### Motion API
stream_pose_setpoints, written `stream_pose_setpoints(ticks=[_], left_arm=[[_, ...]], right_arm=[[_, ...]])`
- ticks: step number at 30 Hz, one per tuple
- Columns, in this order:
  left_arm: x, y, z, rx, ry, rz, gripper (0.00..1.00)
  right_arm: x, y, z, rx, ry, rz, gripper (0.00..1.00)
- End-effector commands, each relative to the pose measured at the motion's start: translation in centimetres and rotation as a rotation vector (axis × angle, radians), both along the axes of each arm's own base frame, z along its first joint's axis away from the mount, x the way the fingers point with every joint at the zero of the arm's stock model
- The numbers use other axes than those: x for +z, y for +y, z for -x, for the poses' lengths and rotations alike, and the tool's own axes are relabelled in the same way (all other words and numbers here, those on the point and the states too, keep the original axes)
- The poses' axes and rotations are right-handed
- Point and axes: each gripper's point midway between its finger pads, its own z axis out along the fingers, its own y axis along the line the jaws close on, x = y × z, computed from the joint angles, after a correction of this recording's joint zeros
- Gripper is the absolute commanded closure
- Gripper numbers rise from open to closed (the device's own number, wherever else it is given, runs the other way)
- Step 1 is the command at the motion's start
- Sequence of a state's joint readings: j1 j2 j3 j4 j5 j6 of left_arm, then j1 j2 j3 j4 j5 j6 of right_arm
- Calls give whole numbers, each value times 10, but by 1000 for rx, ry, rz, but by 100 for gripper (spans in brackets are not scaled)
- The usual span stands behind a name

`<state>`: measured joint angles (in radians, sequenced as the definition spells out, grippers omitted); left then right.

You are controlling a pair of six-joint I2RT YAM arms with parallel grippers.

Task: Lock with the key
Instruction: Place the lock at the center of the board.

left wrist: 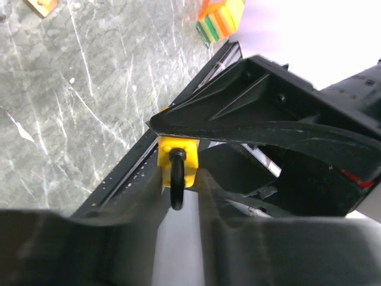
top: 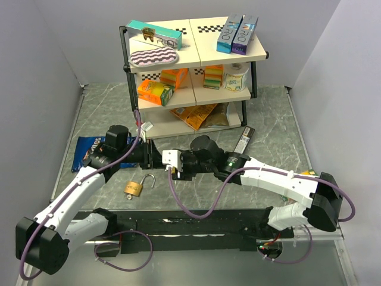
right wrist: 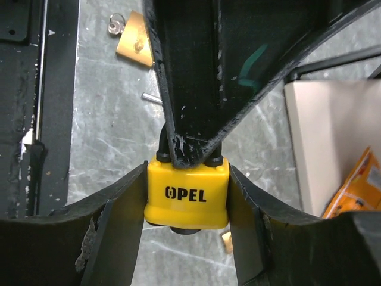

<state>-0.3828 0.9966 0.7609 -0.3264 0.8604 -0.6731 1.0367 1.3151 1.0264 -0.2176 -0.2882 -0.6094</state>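
The right gripper was closed on a yellow padlock. 1 finger was pressed to each side of the lock's body, so the jaws were kept as wide apart as the lock. The word OPEL was printed in black on the side turned to the right wrist camera. A small black bit was seen under the lock's bottom, but what it was could not be told.

The left gripper was set at the other end of the lock. Its 2 fingers were placed close together, 1 on each side of the black loop at the top of the lock. Whether the loop was pinched or only fenced in could not be told, because the fingers were blurred in the left wrist view. In the right wrist view the loop was mostly hidden behind the left gripper's tips.

From above, the 2 arms were seen to meet over the middle of the table, with the yellow lock held between them. A brass padlock was laid flat on the table, near the left arm, with its silver loop swung open. It was touched by neither gripper. A blue bag was partly covered by the left arm. At the back of the table a shelf with 3 boards was stood, and boxes were stacked on it.
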Motion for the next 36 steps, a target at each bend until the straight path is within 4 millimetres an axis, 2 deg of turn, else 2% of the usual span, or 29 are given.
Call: stream_pose_setpoints(ticks=[1,2,4,5,6,7,8,9,10,11,13,14,16,17,19,20,22,25,31,34,36], left_arm=[[2,8,-15,85,-41,-24,44],[0,17,-24,135,-43,-36,36],[1,31,-34,211,-51,-47,22],[3,44,-45,276,-53,-43,18],[7,53,-51,326,-49,-33,14],[15,60,-55,367,-73,-17,3],[20,75,-64,438,-86,-9,0],[28,83,-67,486,-99,8,4],[31,93,-74,543,-108,7,4],[36,111,-82,617,-116,5,4],[40,130,-90,704,-117,-3,4],[42,146,-94,763,-116,-9,4],[42,158,-98,791,-116,-17,4],[44,169,-100,818,-122,-20,4],[43,177,-103,830,-120,-33,4],[46,182,-105,843,-125,-34,4],[46,186,-106,848,-123,-34,4],[47,191,-108,862,-130,-41,4],[44,194,-106,853,-146,-65,4],[40,193,-106,843,-141,-70,4],[39,192,-106,835,-142,-73,4]], right_arm=[[24,13,-5,-42,22,-70,95],[18,14,-8,-77,69,-60,100],[20,8,-17,-146,140,-35,100],[8,9,-20,-196,221,-11,100],[6,8,-24,-228,263,3,100],[8,4,-30,-268,304,20,100],[-3,7,-31,-317,368,41,100],[-4,7,-33,-344,393,44,100],[-1,11,-36,-365,412,33,100],[-8,14,-38,-418,461,35,100],[-8,20,-43,-492,525,13,100],[-21,22,-44,-527,565,44,100],[-23,28,-54,-620,618,24,100],[-39,30,-57,-659,643,59,100],[-43,34,-68,-761,677,40,100],[-56,37,-72,-794,689,56,100],[-63,41,-84,-871,689,28,100],[-87,41,-98,-964,691,39,100],[-118,36,-115,-1063,657,71,100],[-129,36,-122,-1093,669,85,100],[-129,38,-129,-1107,657,80,100]])
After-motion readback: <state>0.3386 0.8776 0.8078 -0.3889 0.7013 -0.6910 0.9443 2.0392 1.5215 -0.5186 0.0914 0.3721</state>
